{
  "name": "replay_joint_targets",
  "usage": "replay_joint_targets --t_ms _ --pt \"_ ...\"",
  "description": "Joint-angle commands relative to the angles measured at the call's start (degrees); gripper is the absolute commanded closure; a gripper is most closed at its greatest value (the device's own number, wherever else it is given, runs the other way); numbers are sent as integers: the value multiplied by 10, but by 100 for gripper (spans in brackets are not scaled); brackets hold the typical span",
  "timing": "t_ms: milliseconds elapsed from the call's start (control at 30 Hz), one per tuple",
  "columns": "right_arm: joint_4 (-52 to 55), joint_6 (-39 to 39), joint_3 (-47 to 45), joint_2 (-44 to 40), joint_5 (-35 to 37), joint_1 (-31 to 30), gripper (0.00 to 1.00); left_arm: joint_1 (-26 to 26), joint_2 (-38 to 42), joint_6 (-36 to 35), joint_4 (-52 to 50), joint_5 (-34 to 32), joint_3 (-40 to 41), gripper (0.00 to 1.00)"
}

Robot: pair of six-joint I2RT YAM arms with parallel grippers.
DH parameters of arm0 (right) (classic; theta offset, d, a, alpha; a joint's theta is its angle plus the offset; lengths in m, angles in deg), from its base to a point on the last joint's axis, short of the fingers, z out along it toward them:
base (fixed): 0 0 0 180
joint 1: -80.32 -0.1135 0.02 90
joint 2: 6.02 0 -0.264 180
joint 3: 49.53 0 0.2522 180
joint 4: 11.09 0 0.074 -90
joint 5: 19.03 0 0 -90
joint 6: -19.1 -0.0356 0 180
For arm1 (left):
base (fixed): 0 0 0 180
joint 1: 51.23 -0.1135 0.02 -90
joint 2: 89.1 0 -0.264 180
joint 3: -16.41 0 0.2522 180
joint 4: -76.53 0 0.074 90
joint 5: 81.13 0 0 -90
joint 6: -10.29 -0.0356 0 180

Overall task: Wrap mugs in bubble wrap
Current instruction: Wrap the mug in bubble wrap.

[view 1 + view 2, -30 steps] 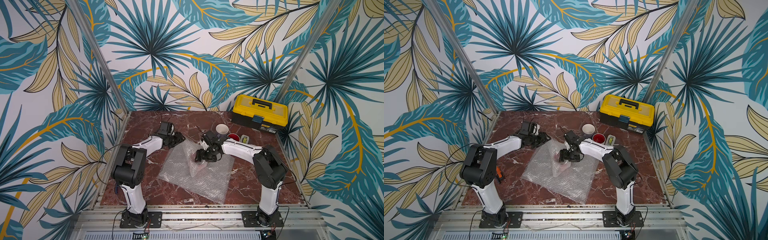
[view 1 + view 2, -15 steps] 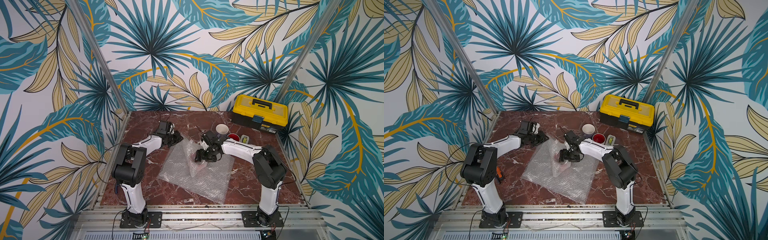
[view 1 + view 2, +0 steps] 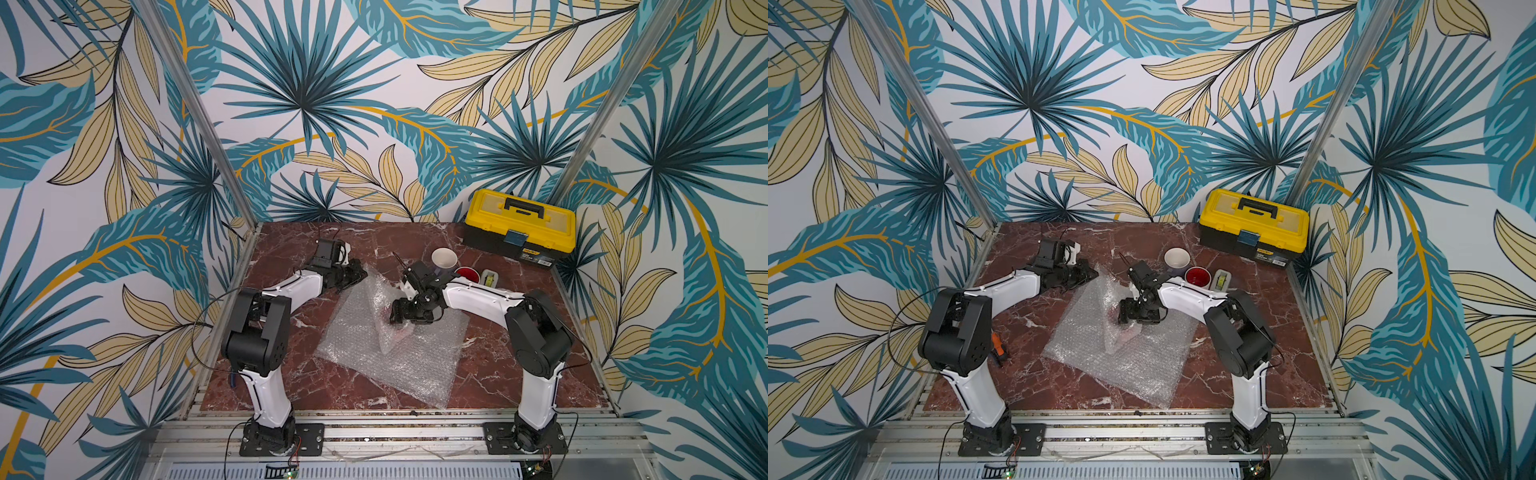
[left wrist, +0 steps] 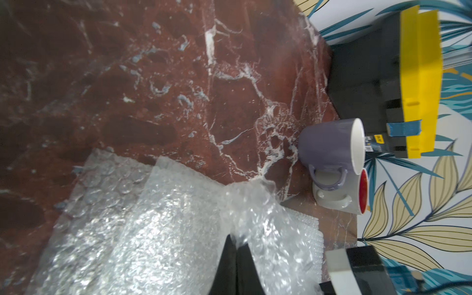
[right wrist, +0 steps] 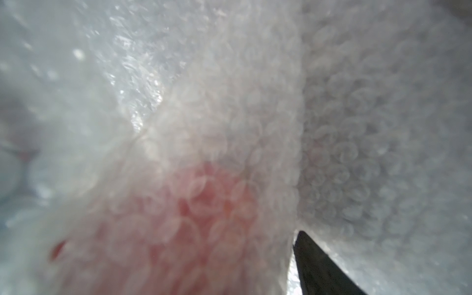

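Observation:
The bubble wrap (image 3: 395, 361) lies spread mid-table in both top views, with one flap folded up into a ridge. Under that flap the red mug (image 3: 397, 330) shows as a pink blur (image 5: 178, 229). My right gripper (image 3: 397, 316) sits on it, jaws wide and shut on the mug; one finger (image 5: 319, 265) shows and the other is hidden by wrap. My left gripper (image 3: 362, 274) is shut, pinching the sheet's far-left corner (image 4: 236, 241). The lavender mug (image 3: 444, 258) and the white mug with a red inside (image 3: 467, 274) stand together behind my right arm.
A yellow toolbox (image 3: 521, 226) occupies the far right corner. A small grey tape dispenser (image 3: 489, 277) stands just right of the two mugs. An orange-handled tool (image 3: 996, 345) lies beside my left arm's base. Metal rails run along the table's front edge.
My left gripper's jaws have closed on the corner of the bubble wrap. The right arm and the covered mug have not moved.

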Motion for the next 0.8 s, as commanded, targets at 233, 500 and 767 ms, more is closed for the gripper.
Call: replay_joint_targets --t_ms 233,500,767 --pt "33 -5 -9 27 39 0 23 44 141 18 86 25 116 100" --pt "25 -16 -10 25 40 0 20 85 223 22 86 14 180 100" --pt "1 -30 -17 9 31 -1 17 128 258 22 86 0 231 100"
